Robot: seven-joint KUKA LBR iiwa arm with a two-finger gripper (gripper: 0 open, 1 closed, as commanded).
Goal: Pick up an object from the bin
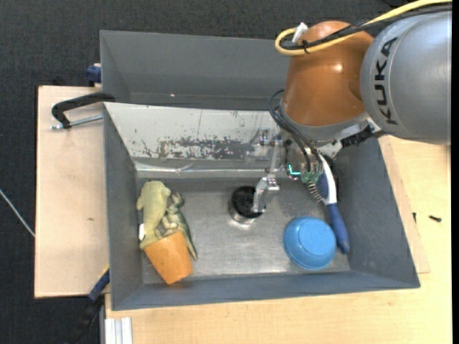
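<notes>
Hand point(258, 199) sits low in the middle of the bin point(118, 213), right at a small black round thing point(242, 203) on the floor; cannot tell if it's clenched or released. Black thing looks not yet lifted, so grasp and lift likely remain. Blue bowl point(310, 242) and toothbrush point(333, 210) lie near, green toy lizard point(158, 203) and orange cup point(171, 258) well apart

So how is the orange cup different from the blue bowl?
The orange cup lies tipped at the bin's front left, against a green toy lizard; the blue bowl sits flat at the front right, beside a blue-and-white brush. The cup is tall and narrow, the bowl wide and low. Both lie near the bin's front wall.
</notes>
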